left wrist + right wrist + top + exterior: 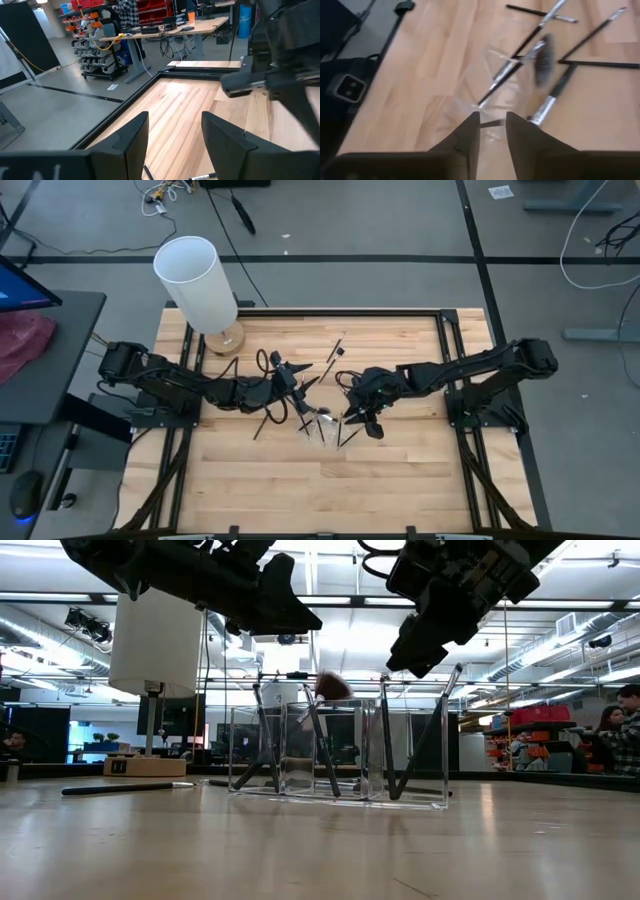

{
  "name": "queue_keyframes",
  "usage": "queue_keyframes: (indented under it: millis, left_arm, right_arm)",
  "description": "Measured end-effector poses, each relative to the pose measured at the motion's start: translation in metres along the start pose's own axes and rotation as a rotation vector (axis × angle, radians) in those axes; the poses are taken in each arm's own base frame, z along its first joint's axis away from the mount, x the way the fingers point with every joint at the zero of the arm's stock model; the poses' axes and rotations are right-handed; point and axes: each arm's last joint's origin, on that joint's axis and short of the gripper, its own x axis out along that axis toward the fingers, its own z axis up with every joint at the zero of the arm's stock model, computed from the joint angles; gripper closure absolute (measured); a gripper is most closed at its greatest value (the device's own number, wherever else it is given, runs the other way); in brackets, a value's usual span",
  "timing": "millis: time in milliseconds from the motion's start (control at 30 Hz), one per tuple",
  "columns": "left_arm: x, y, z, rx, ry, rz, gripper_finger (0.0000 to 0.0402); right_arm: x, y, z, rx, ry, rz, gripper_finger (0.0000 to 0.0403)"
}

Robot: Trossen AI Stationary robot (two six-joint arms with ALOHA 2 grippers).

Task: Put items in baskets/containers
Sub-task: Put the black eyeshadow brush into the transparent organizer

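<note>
- High view: the left pincer point(297, 383) and the right pincer point(362, 420) both hang over the middle of the wooden surface point(400, 480), near the clear holder point(325, 425), which is hard to see against the wood. Some brushes stand or lean at the holder, but several are not in it: two brushes lie further back on the surface, and another brush point(266, 423) lies on the side of the left arm. The white lamp point(200, 285) stands at the back corner and is no part of the work.
- Low view: the holder point(340, 755) stands upright, and about five brushes lean inside its compartments, one with a fluffy tip point(331, 687). A loose brush point(125, 787) lies flat on the surface, well apart from the holder.
- Left wrist view: the left pincer point(172, 137) is wide and holds nothing; it looks over wood, with parts of two brushes at the bottom of the view.
- Right wrist view: the right pincer point(492, 127) is narrow, with nothing clearly between the fingers, just over the holder point(495, 85). More brushes point(540, 12) lie beyond.
- My judgement: the task is a little more than half done; about three brushes remain to be picked up.
</note>
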Motion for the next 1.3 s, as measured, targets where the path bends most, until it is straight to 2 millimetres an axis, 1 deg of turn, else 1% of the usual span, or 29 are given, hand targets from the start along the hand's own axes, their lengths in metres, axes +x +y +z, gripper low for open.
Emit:
queue_keyframes:
  millis: [233,333,467,600,733,833,967,1033,1100,1167,1300]
  left_arm:
    - [0.000,0.000,0.000,-0.003,0.001,0.000,0.0216]
    - [0.000,0.000,0.000,-0.003,0.002,-0.001,0.0216]
    - [0.000,0.000,-0.001,0.001,0.006,-0.001,0.0216]
    - [0.000,0.000,-0.001,0.001,0.006,0.000,0.0216]
    - [0.000,0.000,-0.002,0.012,0.019,-0.001,0.0216]
    - [0.000,0.000,-0.005,0.029,0.042,-0.001,0.0216]
    - [0.000,0.000,-0.008,0.028,0.070,0.022,0.0216]
    - [0.000,0.001,-0.009,0.032,0.077,0.024,0.0216]
    - [0.000,0.001,-0.009,0.029,0.077,0.025,0.0216]
    - [0.001,0.002,-0.009,0.028,0.077,0.029,0.0216]
    - [0.004,0.006,-0.009,0.020,0.077,0.046,0.0216]
  right_arm:
    - [-0.007,-0.014,0.003,-0.020,-0.029,-0.111,0.0270]
    - [-0.019,-0.015,0.008,-0.031,-0.073,-0.125,0.0264]
    - [-0.042,-0.015,0.016,-0.047,-0.152,-0.156,0.0267]
    - [-0.063,-0.020,0.018,-0.048,-0.193,-0.323,0.0272]
    - [-0.074,-0.033,0.013,-0.014,-0.163,-0.502,0.0275]
    - [-0.073,-0.048,-0.002,0.030,-0.118,-0.559,0.0275]
    - [-0.063,-0.069,-0.038,0.129,-0.115,-0.602,0.0267]
    - [-0.056,-0.074,-0.057,0.192,-0.133,-0.599,0.0256]
    - [-0.047,-0.075,-0.075,0.233,-0.160,-0.552,0.0241]
    - [-0.035,-0.072,-0.090,0.254,-0.177,-0.516,0.0222]
    - [-0.011,-0.065,-0.112,0.268,-0.148,-0.503,0.0191]
